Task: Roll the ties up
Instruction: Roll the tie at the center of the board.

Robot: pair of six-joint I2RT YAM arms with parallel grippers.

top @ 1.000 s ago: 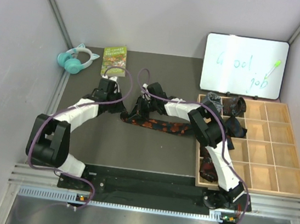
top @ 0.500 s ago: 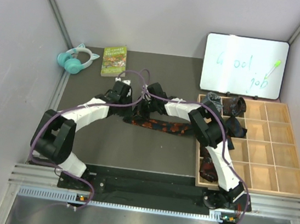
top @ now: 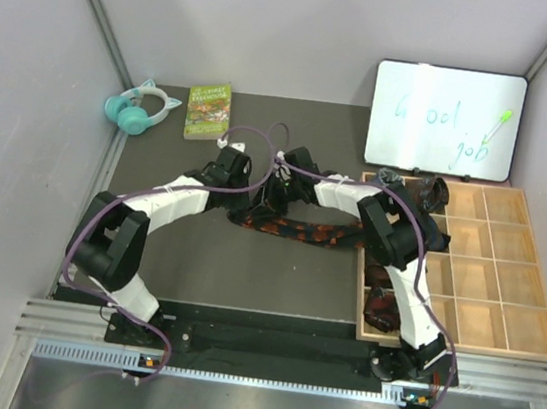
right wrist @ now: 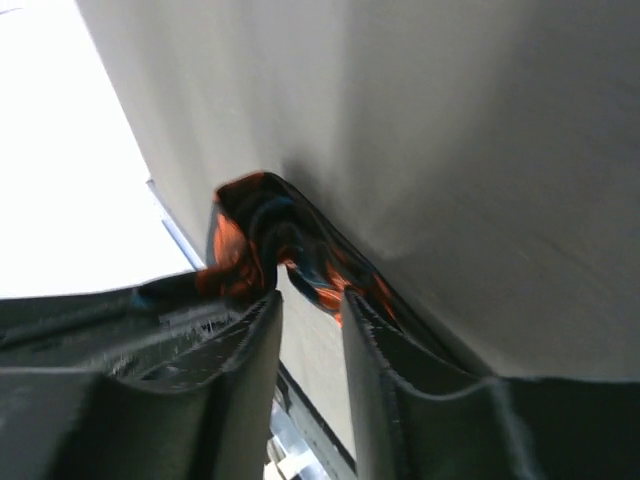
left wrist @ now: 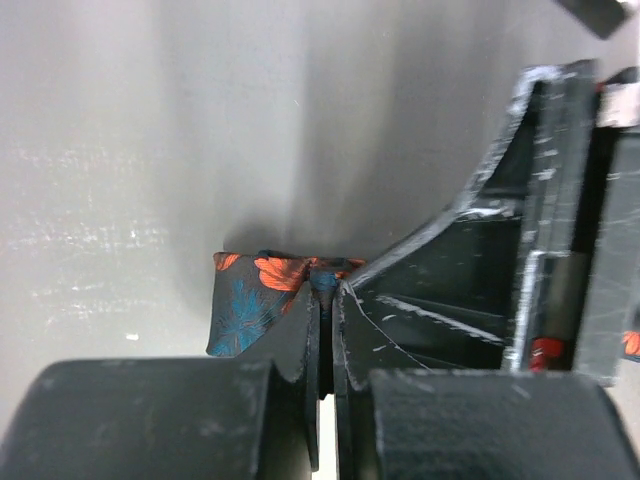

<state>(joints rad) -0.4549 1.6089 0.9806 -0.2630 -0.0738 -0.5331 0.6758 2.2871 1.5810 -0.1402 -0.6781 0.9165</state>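
Grey walls close in the dark mat [top: 196,255] on both sides. Teal cat-ear headphones [top: 141,109] sit in the far left corner, with a green book [top: 208,110] beside them whose title is too small to read. Open mat shows between the arm bases and the tie [top: 300,230]. The tie is a long black fabric strip with orange-red leaves and blue feather marks, and it lies mid-mat, running right to the tray's edge.

The left gripper [left wrist: 328,292] is pinched tight on the tie's left end. The right gripper [right wrist: 310,300] is just beside it, its jaws a narrow gap apart with a raised fold of the tie at their tips.

A whiteboard [top: 440,90] leaning at the far right reads "Good job" in green. Below it a wooden tray [top: 517,307] of square compartments holds dark rolls [top: 411,190] along its left side.
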